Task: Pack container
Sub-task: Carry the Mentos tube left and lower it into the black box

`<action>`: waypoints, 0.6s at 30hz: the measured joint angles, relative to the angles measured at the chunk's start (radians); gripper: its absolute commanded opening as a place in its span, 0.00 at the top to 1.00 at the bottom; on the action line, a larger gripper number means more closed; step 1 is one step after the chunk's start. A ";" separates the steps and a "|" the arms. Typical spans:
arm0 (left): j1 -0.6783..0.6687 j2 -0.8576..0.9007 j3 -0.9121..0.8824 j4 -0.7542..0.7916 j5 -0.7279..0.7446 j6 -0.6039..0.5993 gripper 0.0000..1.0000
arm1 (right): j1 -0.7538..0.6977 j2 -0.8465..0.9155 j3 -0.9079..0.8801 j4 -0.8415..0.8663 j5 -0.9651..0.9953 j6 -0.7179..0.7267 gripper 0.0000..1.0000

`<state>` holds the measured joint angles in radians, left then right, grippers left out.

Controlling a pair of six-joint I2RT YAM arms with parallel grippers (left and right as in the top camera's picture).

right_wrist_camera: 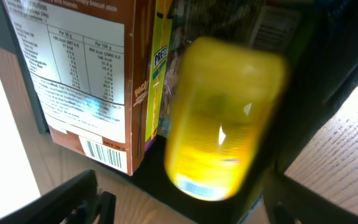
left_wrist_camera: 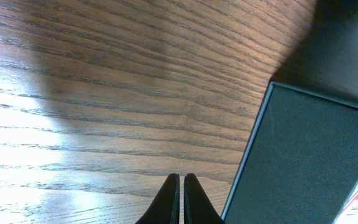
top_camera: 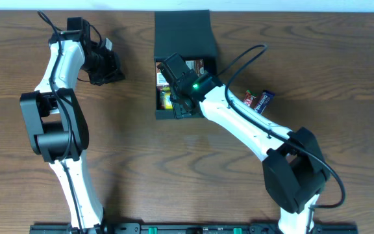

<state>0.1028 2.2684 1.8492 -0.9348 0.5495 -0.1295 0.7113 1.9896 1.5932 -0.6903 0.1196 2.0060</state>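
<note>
Counter [top_camera: 174, 169]: wood grain, both arms based at the 6 o'clock edge.

Right arm is stretched from 5 o'clock toward 11 o'clock, ending over the container [top_camera: 166, 114]. The container is set past centre toward 12 o'clock, with its lid flap [top_camera: 182, 32] laid open on the far side.

Right claw [right_wrist_camera: 182, 186] is hung over the container's near half with its fingers [right_wrist_camera: 73, 199] spread well apart. A blurred yellow item [right_wrist_camera: 225, 118] is seen between them. It is possibly a tub or jar, and contact with either finger cannot be made out.

At its 9 o'clock a yellow-green packet [right_wrist_camera: 160, 74] and a brown carton [right_wrist_camera: 92, 81] with a printed nutrition panel are packed inside.

Two snack packets [top_camera: 260, 99], red and dark blue, are lying on the counter at 3 o'clock of the container, apart from it.

Left arm is raised toward 10 o'clock. Left claw [left_wrist_camera: 180, 186] is pressed together with nothing held, low over bare wood, with the container's wall at its 3 o'clock.
</note>
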 measured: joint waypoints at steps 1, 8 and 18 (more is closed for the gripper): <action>0.000 0.000 0.000 0.000 0.000 0.000 0.94 | 0.000 0.000 0.000 0.000 0.000 -0.001 0.13; 0.000 0.000 0.000 0.000 0.000 0.000 0.94 | 0.000 0.000 0.000 0.003 -0.001 -0.002 0.16; 0.000 0.000 0.000 0.000 -0.002 0.002 0.94 | -0.023 -0.029 0.000 0.006 -0.014 -0.244 0.98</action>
<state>0.1028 2.2684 1.8492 -0.9348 0.5480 -0.1280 0.6880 1.9606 1.5932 -0.6846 0.1051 1.7618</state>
